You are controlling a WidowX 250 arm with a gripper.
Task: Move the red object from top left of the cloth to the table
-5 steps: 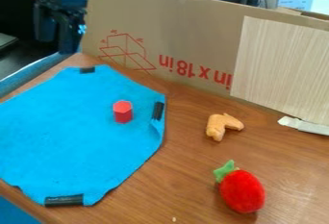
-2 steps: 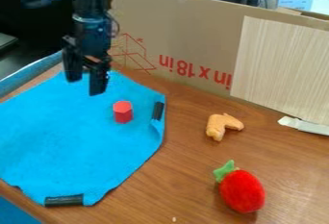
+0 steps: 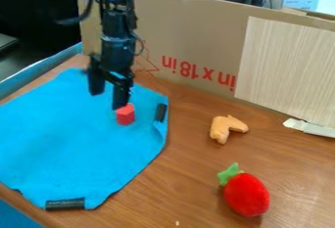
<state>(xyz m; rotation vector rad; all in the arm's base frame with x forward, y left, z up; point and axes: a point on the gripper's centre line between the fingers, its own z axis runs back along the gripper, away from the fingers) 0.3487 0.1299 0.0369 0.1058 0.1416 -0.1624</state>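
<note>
Clock = camera view, 12 at top edge. Red hex. block [image 3: 126,116] is seen upright on blue cloth [image 3: 72,146], approx. 2 o'clock of cloth ctr. Hand [image 3: 108,102] is held pointing down over cloth, at 10–11 o'clock of block. Fingers are spread wide, gap betw. them; nothing is gripped. Top L edge of block is overlapped by tip of nearer finger; contact can't be confirmed.

Cloth is laid on brown tabletop [image 3: 186,168], at 8–9 o'clock of view. Black strip [image 3: 161,112] is seen at cloth's 2 o'clock edge, just beside block; another black strip [image 3: 65,204] is set at its 6 o'clock edge.

Orange bent piece [image 3: 227,127] is placed on tabletop at 4 o'clock; red toy fruit w/ green top [image 3: 247,194] is placed at 5 o'clock, well apart from cloth. Tabletop is bordered toward 12 by cardboard [image 3: 190,31]; pale wood-grain board [image 3: 288,68] is stood against it at 2 o'clock, w/ white strip [image 3: 310,127] at 3–4 o'clock.
</note>
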